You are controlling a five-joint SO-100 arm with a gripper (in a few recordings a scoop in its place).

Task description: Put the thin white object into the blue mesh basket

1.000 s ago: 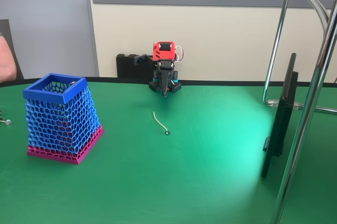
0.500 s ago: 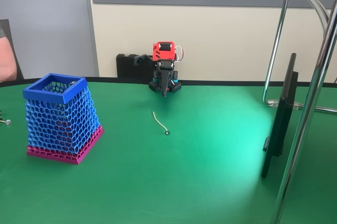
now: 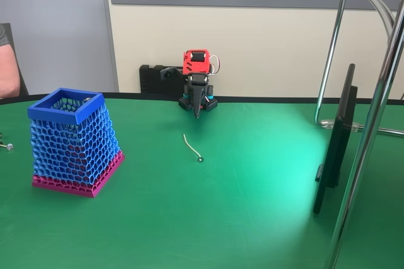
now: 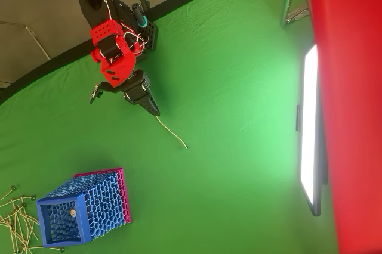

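Note:
The thin white object (image 3: 190, 147) (image 4: 171, 133) lies on the green table, a slightly curved strand with a tiny dark ring at its near end. The blue mesh basket (image 3: 71, 140) (image 4: 83, 207) stands apart at the left in the fixed view, with a blue rim and a pink base. My gripper (image 3: 198, 111) (image 4: 155, 111) hangs folded near the arm's base at the back of the table, tip pointing down, fingers together and holding nothing. Its tip is just behind the far end of the strand.
A dark screen on a stand (image 3: 334, 143) and chrome poles (image 3: 372, 124) occupy the right side. Several thin strands (image 4: 15, 218) lie beside the basket, and a small metal bit (image 3: 7, 146) is at the far left. A person's arm (image 3: 6, 67) shows at the left edge.

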